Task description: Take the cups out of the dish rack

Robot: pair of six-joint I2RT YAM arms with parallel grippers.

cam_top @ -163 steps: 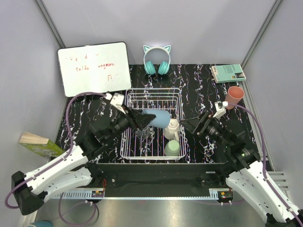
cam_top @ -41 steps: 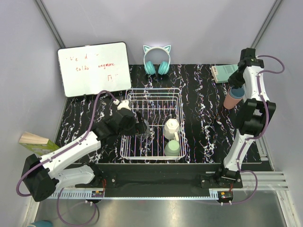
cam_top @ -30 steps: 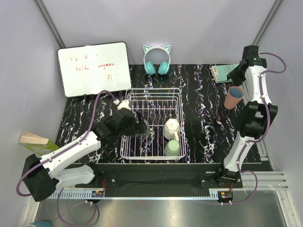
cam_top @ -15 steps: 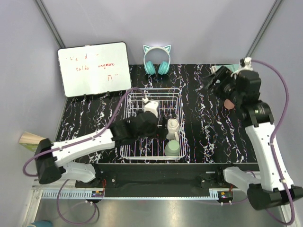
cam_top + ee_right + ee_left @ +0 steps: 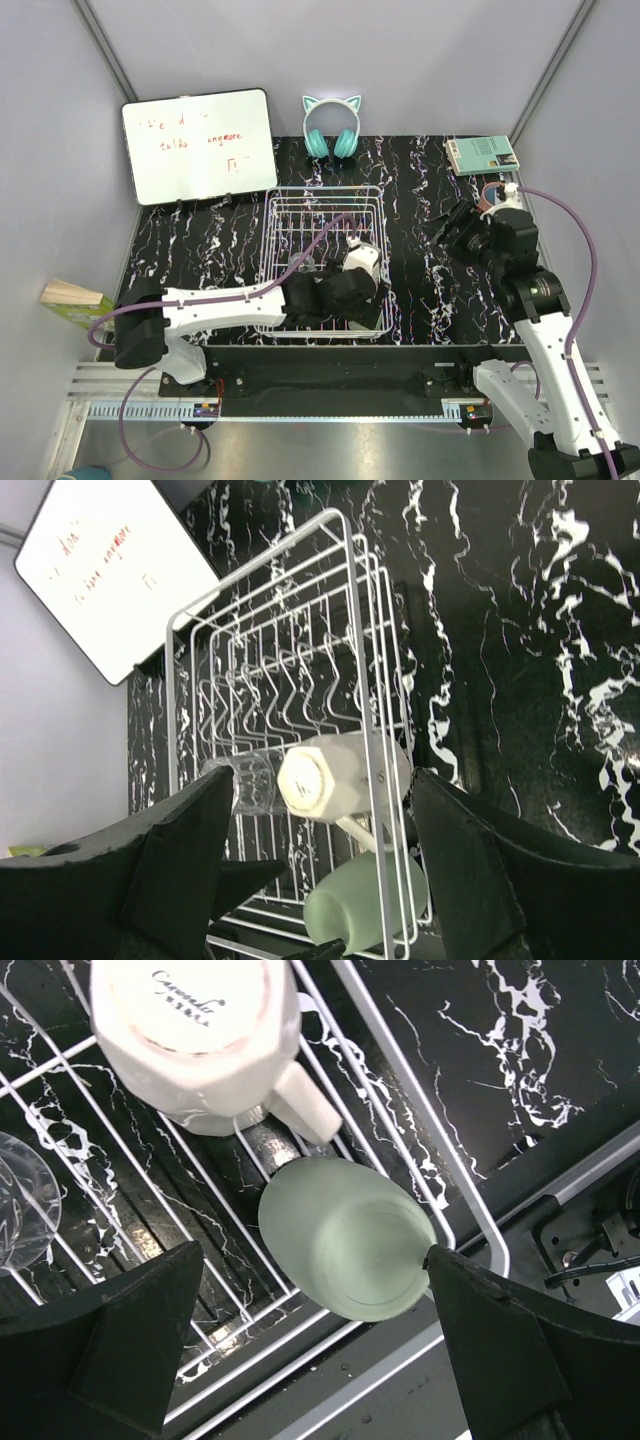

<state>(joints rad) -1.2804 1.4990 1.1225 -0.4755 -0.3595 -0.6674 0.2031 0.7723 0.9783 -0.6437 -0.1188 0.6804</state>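
Observation:
The white wire dish rack [image 5: 320, 205] stands mid-table. In the left wrist view a sage-green cup [image 5: 345, 1235] lies bottom-up on the rack's [image 5: 400, 1090] near corner. A cream mug [image 5: 195, 1040] sits beside it, and a clear glass [image 5: 20, 1205] is at the left edge. My left gripper [image 5: 312, 1253] hovers open directly over the green cup, one finger on each side, holding nothing. My right gripper [image 5: 322, 773] is open and empty, off to the right of the rack [image 5: 350, 590]. It looks at the mug [image 5: 335, 775], the glass [image 5: 245, 785] and the green cup [image 5: 365, 905]. A sliver of a salmon-pink cup [image 5: 487, 192] shows behind the right wrist.
A whiteboard [image 5: 198, 145] leans at the back left and teal cat-ear headphones [image 5: 331, 128] lie behind the rack. A green book [image 5: 482, 154] sits at the back right, and a book [image 5: 72, 298] lies off the table's left edge. The left arm [image 5: 220, 300] stretches across the rack's near side.
The left arm swept right along the rack's near side to hover over the green cup. The right gripper left the salmon-pink cup, opened, and came down and in towards the rack.

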